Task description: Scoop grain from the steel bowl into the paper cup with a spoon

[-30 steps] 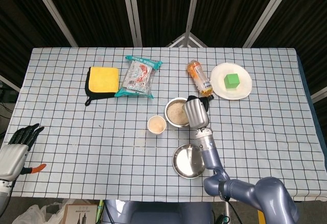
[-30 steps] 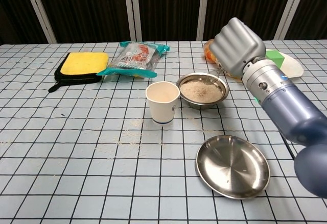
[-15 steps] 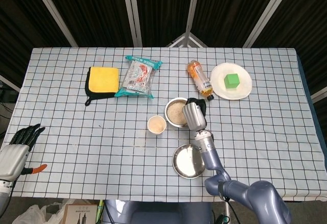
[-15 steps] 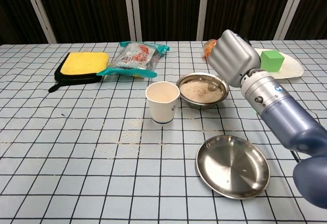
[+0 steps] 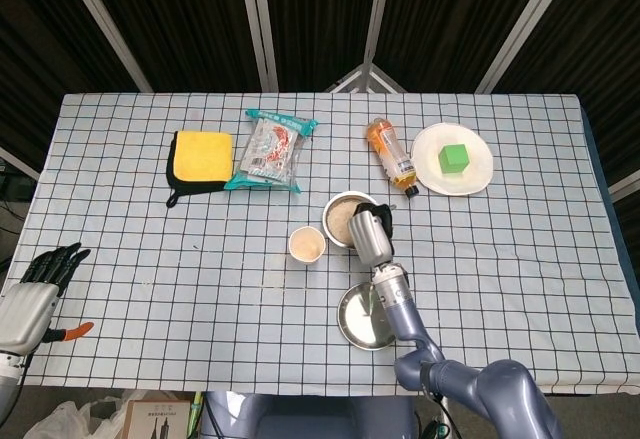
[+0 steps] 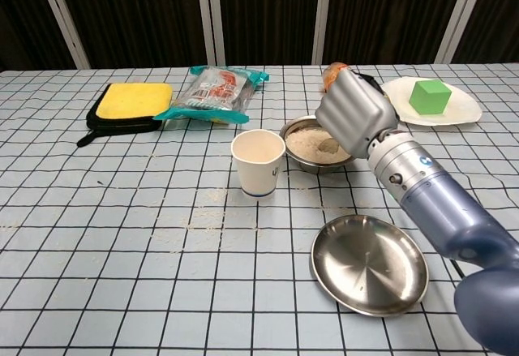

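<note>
The steel bowl (image 5: 343,220) (image 6: 311,146) holds pale grain and stands mid-table. Just left of it and nearer the front is the paper cup (image 5: 306,245) (image 6: 258,161), upright, with some grain inside. My right hand (image 5: 368,234) (image 6: 355,116) hangs low over the bowl's right rim and grips the spoon (image 6: 329,145). The spoon's tip lies in the grain; its handle is hidden behind the hand. My left hand (image 5: 35,294) hovers far off at the table's front left corner, fingers apart and holding nothing.
An empty steel dish (image 5: 366,317) (image 6: 369,264) lies in front of the bowl, under my right forearm. Behind are an orange bottle (image 5: 391,153), a white plate (image 5: 470,174) with a green cube (image 6: 429,96), a snack packet (image 5: 271,149) and a yellow sponge (image 5: 201,156). Spilled grains dot the cloth near the cup.
My right hand has come down and to the left, from above the bowl's right side to its rim, bringing the spoon tip into the grain. The left hand has stayed put.
</note>
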Tool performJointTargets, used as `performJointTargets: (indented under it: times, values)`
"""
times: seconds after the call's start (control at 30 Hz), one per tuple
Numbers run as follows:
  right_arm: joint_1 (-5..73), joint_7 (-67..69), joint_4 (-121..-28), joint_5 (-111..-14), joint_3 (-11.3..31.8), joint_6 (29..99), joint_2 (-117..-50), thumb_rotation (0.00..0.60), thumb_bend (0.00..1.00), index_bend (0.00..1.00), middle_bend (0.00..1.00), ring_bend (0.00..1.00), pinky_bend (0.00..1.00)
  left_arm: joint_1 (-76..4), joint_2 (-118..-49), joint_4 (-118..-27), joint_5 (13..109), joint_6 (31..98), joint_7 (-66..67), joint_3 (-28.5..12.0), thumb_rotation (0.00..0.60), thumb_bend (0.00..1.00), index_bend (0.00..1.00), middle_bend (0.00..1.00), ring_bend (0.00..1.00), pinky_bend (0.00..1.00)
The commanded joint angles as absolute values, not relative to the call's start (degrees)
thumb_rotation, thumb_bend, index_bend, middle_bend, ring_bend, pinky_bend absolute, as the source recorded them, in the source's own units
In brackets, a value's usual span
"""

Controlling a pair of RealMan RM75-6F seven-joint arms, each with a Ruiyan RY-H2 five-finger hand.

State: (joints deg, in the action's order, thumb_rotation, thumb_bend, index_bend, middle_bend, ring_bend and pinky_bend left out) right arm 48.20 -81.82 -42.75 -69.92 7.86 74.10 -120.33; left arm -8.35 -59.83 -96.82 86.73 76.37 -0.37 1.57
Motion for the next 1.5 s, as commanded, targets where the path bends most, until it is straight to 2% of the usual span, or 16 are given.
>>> performJointTargets:
  times: [0.03, 0.2, 0.43, 1.0, 1.27, 1.5]
  values:
    - [48.1, -80.3, -43.8, -69.7, 8.6, 73.1, -120.8, 0.600, 0.61, 0.71, 0.89, 0.96, 1.00, -8.4, -59.8, -96.9, 86.7, 76.3, -0.5, 1.6, 0.600, 0.00, 0.00, 0.00, 0.00, 0.00]
    - [48.0, -78.3, -45.7, -69.1, 10.1, 71.9, -120.7, 0.600, 0.62, 0.71, 0.89, 0.96, 1.00, -8.5, -59.7, -97.0, 86.4, 76.0, -0.5, 1.6, 0.600, 0.00, 0.00, 0.00, 0.00, 0.00]
    - [46.9, -74.4, -50.6, -64.7, 15.7, 71.8, -120.9, 0.600, 0.62, 0.71, 0.89, 0.96, 1.00, -8.5, -59.6, -97.1, 85.8, 75.9, -1.0, 1.4, 0.600, 0.00, 0.00, 0.00, 0.00, 0.00]
    - [45.3, -74.0, -60.1, -60.3, 20.3, 74.0, -117.4, 0.600, 0.62, 0.72, 0.89, 0.96, 1.00, -8.6, -59.8, -97.5, 85.4, 75.6, -0.3, 1.5, 0.600, 0.00, 0.00, 0.00, 0.00, 0.00]
    - [44.1, -73.5, -67.6, -52.8, 25.0, 74.1, -116.6, 0.600, 0.62, 0.72, 0.89, 0.96, 1.00, -8.7, -59.7, -97.6, 85.1, 75.3, -0.3, 1.5, 0.600, 0.00, 0.00, 0.00, 0.00, 0.00]
    - [43.8, -74.9, -72.5, -48.6, 26.3, 75.1, -115.0, 0.600, 0.62, 0.72, 0.89, 0.96, 1.00, -8.7, -59.8, -97.6, 84.9, 75.4, -0.1, 1.4, 0.600, 0.00, 0.00, 0.00, 0.00, 0.00]
